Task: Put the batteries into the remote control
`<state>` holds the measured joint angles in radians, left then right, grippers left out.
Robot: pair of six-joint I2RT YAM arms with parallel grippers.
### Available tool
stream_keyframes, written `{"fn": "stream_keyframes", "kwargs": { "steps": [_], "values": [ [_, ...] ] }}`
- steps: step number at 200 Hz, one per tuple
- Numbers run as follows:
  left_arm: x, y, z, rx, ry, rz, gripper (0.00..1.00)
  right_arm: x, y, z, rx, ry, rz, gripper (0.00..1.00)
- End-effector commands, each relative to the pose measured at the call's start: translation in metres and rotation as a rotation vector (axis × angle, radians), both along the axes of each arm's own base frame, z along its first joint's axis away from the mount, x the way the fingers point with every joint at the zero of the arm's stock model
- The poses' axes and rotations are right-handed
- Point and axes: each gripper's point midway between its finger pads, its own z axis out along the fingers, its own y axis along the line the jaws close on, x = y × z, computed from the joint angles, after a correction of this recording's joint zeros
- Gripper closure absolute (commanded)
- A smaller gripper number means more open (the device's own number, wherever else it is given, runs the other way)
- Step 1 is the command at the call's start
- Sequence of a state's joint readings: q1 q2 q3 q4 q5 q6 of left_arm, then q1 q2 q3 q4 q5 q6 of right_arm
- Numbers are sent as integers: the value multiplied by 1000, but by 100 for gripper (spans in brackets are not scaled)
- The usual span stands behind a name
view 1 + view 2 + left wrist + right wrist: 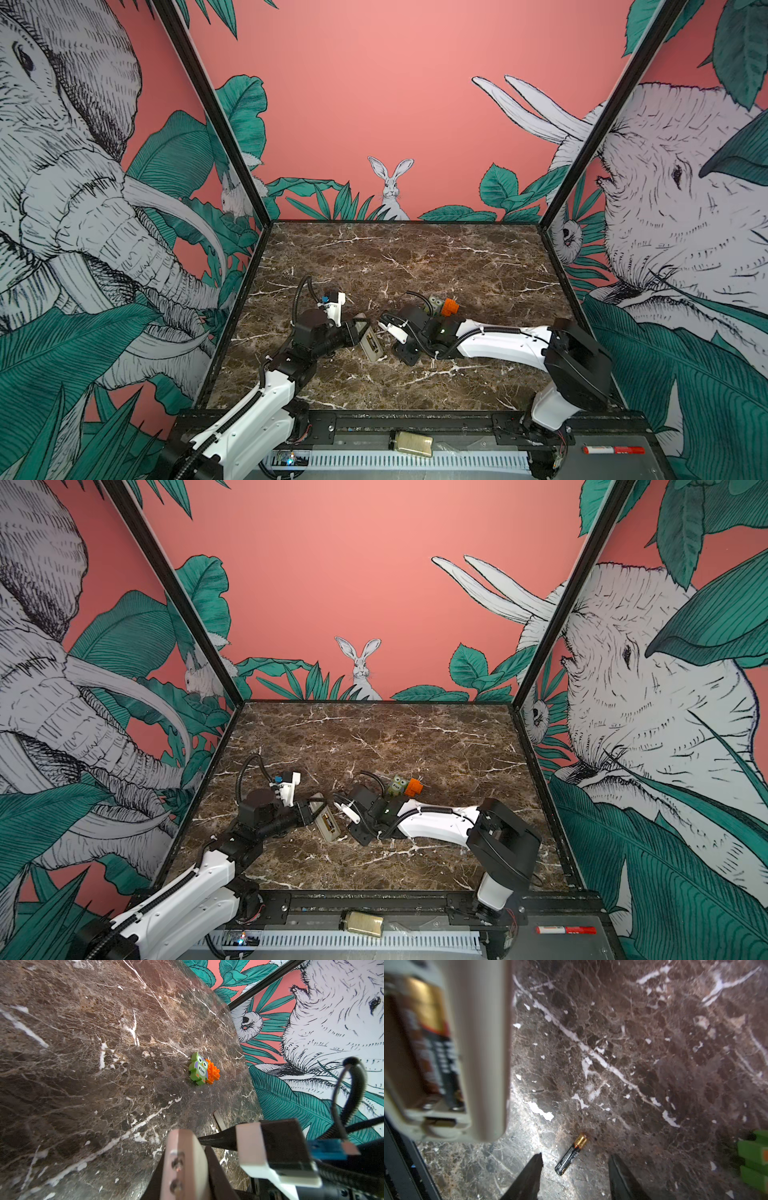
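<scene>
Just one battery (440, 1059) sits in the remote control (481, 1043); second battery (571, 1154) outside.

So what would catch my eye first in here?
Probably the pink jungle wallpaper with rabbit and elephants around the marble table. Near the middle, the left tool holds a pale remote control, one battery in its open back, while a second battery lies on the marble between the open fingers of the right tool. A green owl toy and orange brick sit farther back.
</scene>
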<state>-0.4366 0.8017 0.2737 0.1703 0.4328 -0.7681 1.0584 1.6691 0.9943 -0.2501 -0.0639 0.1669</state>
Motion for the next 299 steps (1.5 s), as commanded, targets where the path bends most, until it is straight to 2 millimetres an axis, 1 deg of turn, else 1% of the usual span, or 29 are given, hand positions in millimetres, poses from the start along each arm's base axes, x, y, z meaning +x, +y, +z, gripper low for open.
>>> {"fn": "stream_keyframes", "kwargs": {
  "steps": [1, 30, 74, 103, 119, 145, 191, 232, 245, 267, 285, 299],
  "values": [
    [0, 2, 1, -11, -9, 10, 100, 2, 6, 2, 13, 24, -46, 50],
    [-1, 3, 2, -16, -8, 14, 100, 2, 6, -10, -21, 42, -49, 52],
    [-2, 3, 3, -17, -4, 15, 100, 0, 9, -19, -38, 59, -37, 56],
    [0, 3, 3, -14, -3, 13, 100, -4, 5, -29, -71, 74, -34, 58],
    [0, 2, 2, -15, 1, 12, 100, -4, 4, -31, -80, 72, -33, 60],
    [1, 1, 1, -16, 6, 12, 100, -6, 3, -32, -87, 72, -23, 64],
    [3, 0, 4, -20, 1, 8, 100, -10, -4, -44, -140, 81, 13, 80],
    [1, 1, 1, -17, 4, 6, 100, -13, -14, -51, -196, 81, 42, 82],
    [1, 0, 1, -18, 5, 6, 100, -15, -16, -50, -203, 78, 75, 85],
    [0, 1, 0, -16, 7, 4, 100, -24, -19, -46, -202, 63, 179, 94],
    [0, 1, 1, -18, 4, 3, 100, -36, -32, -42, -225, 41, 310, 95],
    [0, 1, 1, -18, 2, 6, 100, -43, -37, -38, -220, 26, 385, 95]
  ]
}}
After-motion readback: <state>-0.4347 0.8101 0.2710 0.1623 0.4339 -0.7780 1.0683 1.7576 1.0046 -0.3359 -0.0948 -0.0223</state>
